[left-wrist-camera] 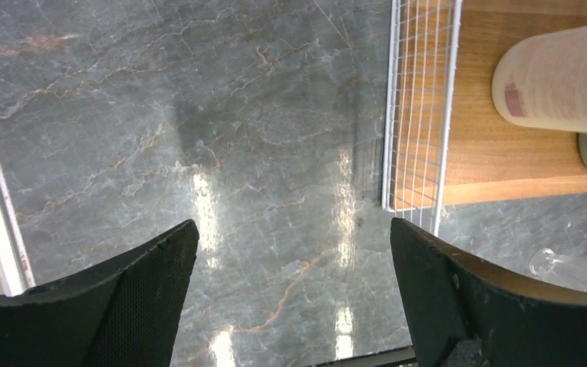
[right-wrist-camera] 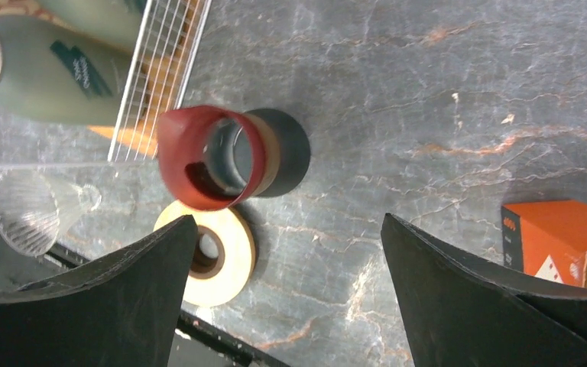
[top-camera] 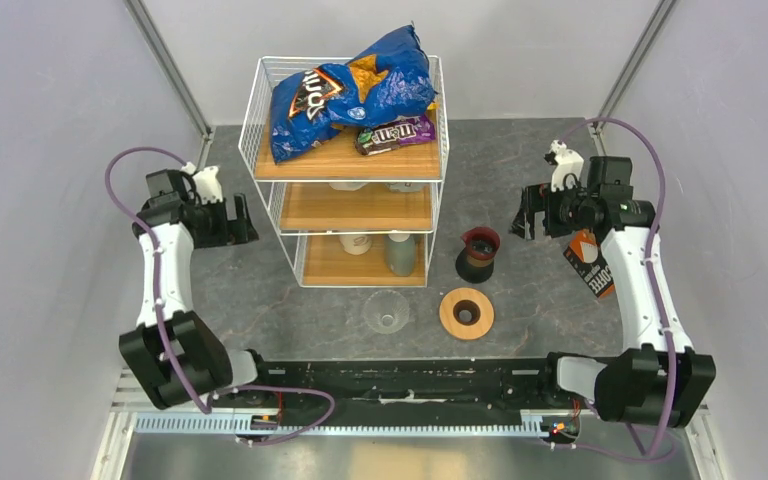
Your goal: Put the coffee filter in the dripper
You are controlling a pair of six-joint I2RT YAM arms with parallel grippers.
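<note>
The left jaws and the right jaws are both spread wide, with nothing between them. At 10 o'clock from the right jaws a matte black base with a glossy dark-red rim [right-wrist-camera: 290, 153] is seen. A smooth light-wood collar ring [right-wrist-camera: 237, 248] lies at its 6 o'clock, and the dripper's ribbed clear glass cone [right-wrist-camera: 27, 210] at 9 o'clock, on the veined grey desk [right-wrist-camera: 428, 115]. The coffee filter cannot be made out. It is best located first, then pinched lightly at one edge, since thin paper creases easily.

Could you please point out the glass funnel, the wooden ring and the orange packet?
glass funnel [top-camera: 388, 317], top view, cone's centre
wooden ring [top-camera: 448, 313], top view, left of its face
orange packet [top-camera: 589, 268], top view, its printed face
</note>
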